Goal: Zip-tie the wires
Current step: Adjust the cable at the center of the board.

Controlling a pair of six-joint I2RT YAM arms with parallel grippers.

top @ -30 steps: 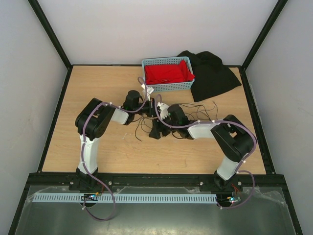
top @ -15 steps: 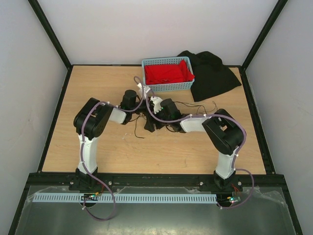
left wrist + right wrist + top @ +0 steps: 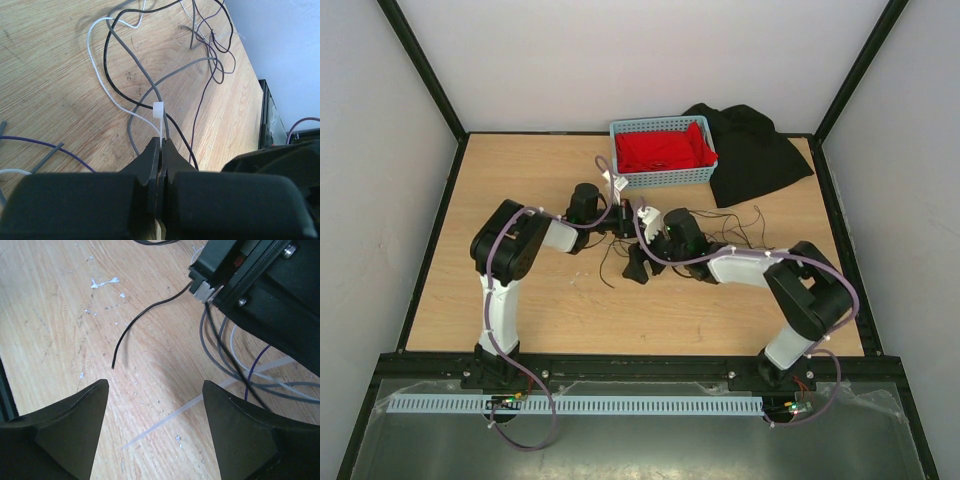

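Observation:
The wires (image 3: 104, 55) are thin black, grey, white and purple strands lying in loose loops on the wooden table (image 3: 520, 180). In the top view they spread right of the grippers (image 3: 725, 222). A white zip-tie head (image 3: 158, 108) sticks up free, round no strands. My left gripper (image 3: 161, 141) is shut on the tie's strap just below that head, at the table's middle (image 3: 623, 222). My right gripper (image 3: 155, 385) is open and hovers close in front of the left one (image 3: 640, 265). A translucent zip-tie strap (image 3: 190, 407) lies flat on the wood beneath its gap, touching neither finger.
A light blue basket (image 3: 663, 180) holding red cloth stands at the back, with a black cloth (image 3: 750, 150) to its right. A loose black wire end (image 3: 125, 332) curls on the wood ahead of the right jaws. The left gripper's body (image 3: 260, 285) fills the right wrist view's upper right.
The right arm swung left, then back right, its elbow ending farther right, and its jaws stand a little wider. The left gripper stays shut in place.

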